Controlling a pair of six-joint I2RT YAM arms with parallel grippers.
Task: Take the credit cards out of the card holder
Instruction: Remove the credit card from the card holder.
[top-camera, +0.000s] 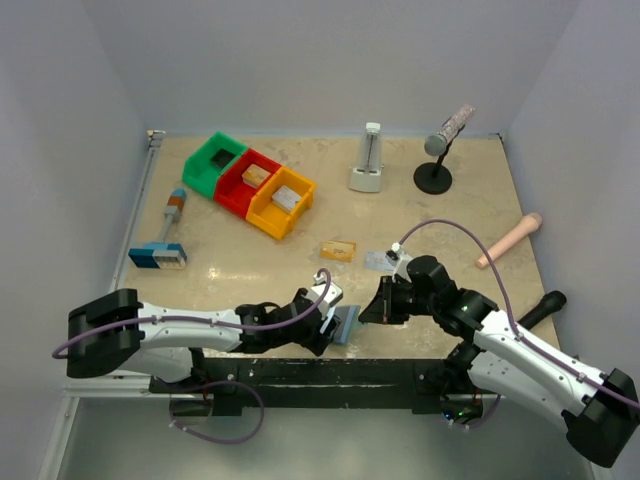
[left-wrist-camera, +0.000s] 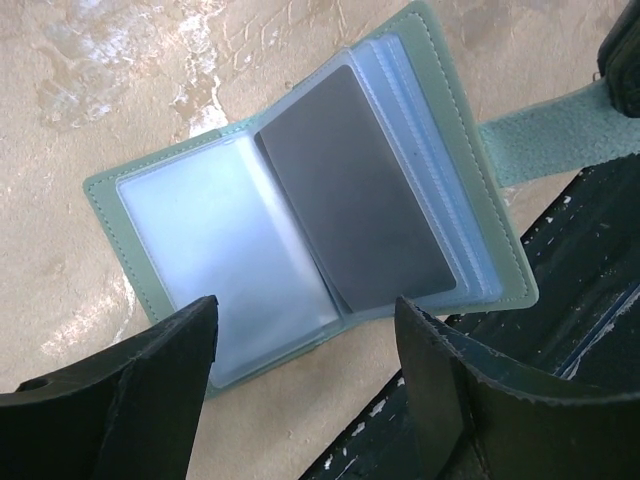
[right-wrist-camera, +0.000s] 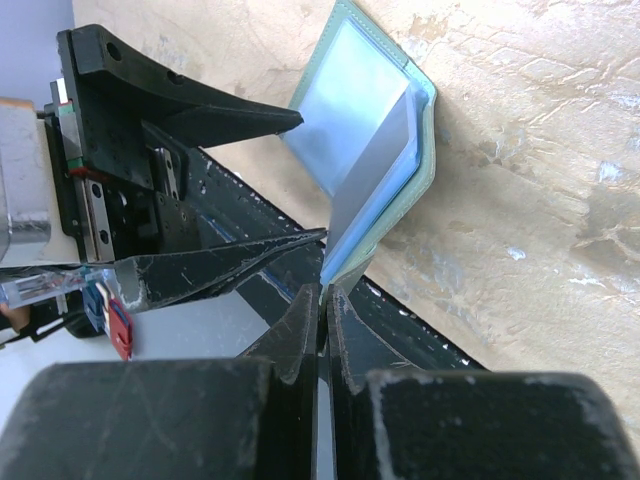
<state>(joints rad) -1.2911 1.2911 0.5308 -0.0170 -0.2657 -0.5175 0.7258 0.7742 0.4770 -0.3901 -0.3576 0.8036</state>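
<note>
At the far left of the worktop (top-camera: 200, 275), a blue-and-white block (top-camera: 158, 256) with an orange-grey handle is lying flat. Right of it, green (top-camera: 213, 165), red (top-camera: 248, 182) and orange (top-camera: 281, 203) bins are sitting in a diagonal row. The left end effector (left-wrist-camera: 305, 308) is hovering just over the card holder (left-wrist-camera: 190, 215) with its fingers spread wide, gripping nothing. The card holder is held up open above the near edge of the worktop, between the two arms, with a grey card (left-wrist-camera: 355, 200) showing in a clear sleeve. Farther back, the orange-gold credit card (top-camera: 338, 250) and the pale one (top-camera: 379, 261) are lying out on the worktop, near each other but apart. The right end effector (right-wrist-camera: 322, 295) is pressing its fingers together at the holder's right edge, apparently pinching its side tab (left-wrist-camera: 560, 135). Beyond, a white stand (top-camera: 368, 160) and a black-based stand (top-camera: 436, 165) are standing upright, and a pink cylinder (top-camera: 510, 240) is lying at the right.
</note>
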